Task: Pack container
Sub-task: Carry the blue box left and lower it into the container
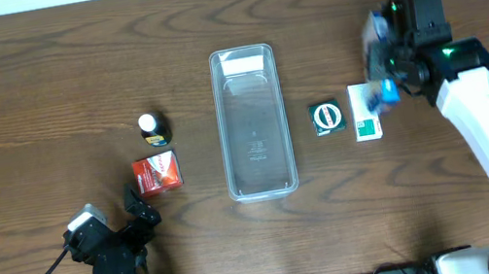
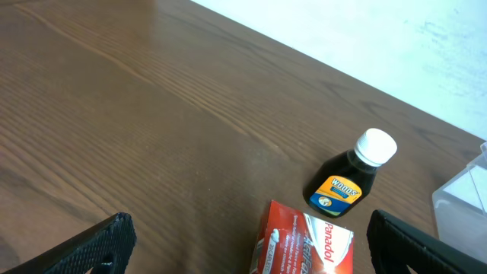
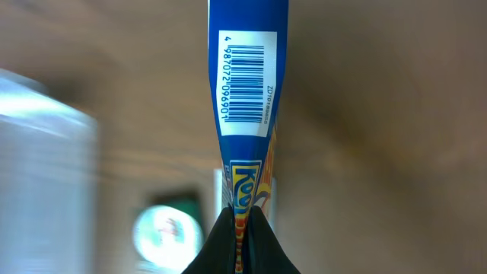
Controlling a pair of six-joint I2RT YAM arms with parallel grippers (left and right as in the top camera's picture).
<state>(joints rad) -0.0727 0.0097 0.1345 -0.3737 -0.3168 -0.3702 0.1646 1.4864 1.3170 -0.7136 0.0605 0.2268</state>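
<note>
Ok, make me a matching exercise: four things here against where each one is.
Things:
1 container
2 red box
3 dark bottle
4 blue packet

Places:
A pinched in the right gripper
B middle of the table
C left of the container, nearer the robot
D left of the container, beyond the red box

Pairs: 1-B, 2-C, 3-D, 4-A
</note>
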